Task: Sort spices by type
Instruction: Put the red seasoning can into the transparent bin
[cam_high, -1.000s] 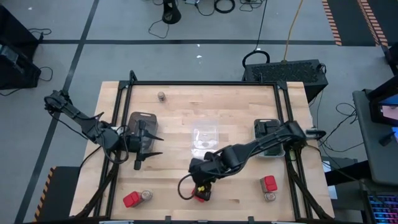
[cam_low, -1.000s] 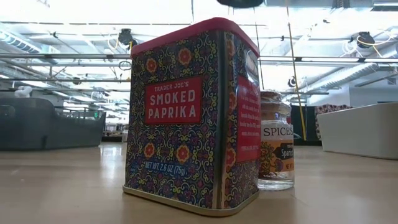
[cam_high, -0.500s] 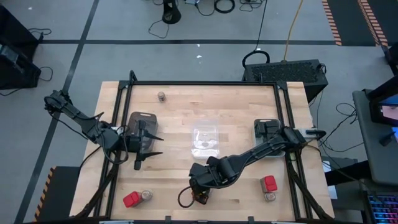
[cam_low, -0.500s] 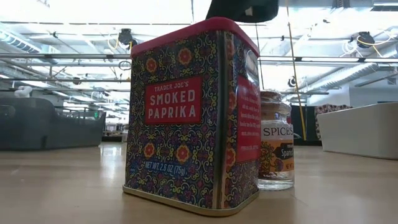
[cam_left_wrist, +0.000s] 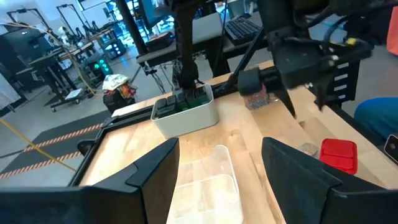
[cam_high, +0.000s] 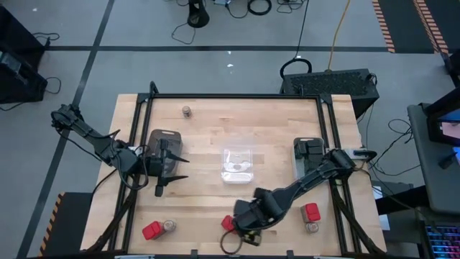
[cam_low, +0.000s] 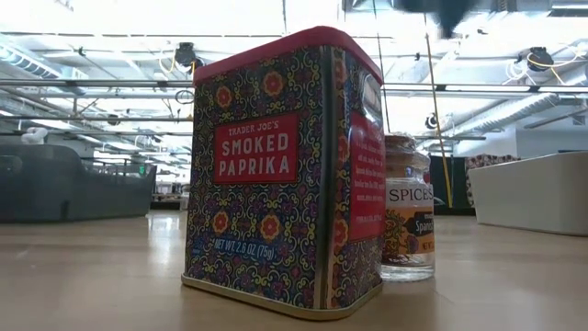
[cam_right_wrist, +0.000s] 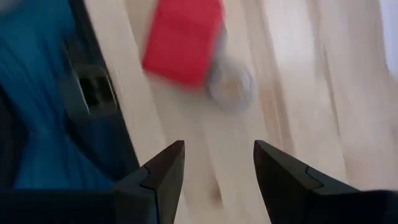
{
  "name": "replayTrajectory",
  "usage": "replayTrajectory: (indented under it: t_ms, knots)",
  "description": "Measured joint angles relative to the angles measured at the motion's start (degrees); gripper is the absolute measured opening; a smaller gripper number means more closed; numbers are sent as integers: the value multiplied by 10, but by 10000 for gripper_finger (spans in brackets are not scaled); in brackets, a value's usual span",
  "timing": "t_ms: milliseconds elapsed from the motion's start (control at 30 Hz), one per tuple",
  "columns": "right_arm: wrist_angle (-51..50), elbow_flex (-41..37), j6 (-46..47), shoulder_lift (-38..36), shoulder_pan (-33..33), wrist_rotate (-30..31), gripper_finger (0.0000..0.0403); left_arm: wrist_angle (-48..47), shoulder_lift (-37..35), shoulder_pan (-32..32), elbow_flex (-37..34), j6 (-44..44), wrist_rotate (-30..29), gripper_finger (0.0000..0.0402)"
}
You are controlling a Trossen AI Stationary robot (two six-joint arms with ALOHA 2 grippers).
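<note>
Where it stands upright at the tabletop's (cam_high: 215, 137) near edge, touching a small glass spice jar (cam_low: 407, 221), the red-lidded patterned smoked-paprika tin (cam_low: 285, 170) looks light, rigid, slick: grip flat sides; right hand (cam_right_wrist: 217, 165) released, empty, left hand (cam_left_wrist: 221, 165) likewise.

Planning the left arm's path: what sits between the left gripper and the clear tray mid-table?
Nothing: the high view shows only bare wood between the open left gripper and the clear tray; the left wrist view agrees.
</note>
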Motion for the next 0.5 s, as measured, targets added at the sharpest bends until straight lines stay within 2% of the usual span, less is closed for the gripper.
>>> replayTrajectory:
  t_ms: [100, 200, 500]
  knots:
    - [-72, 0, 61, -14, 8, 2, 173, 0, 0, 0, 0, 0, 0, 235]
    - [-87, 0, 101, -18, 9, 7, 173, 0, 0, 0, 0, 0, 0, 235]
    - [66, -1, 41, -13, 9, 20, 177, 0, 0, 0, 0, 0, 0, 235]
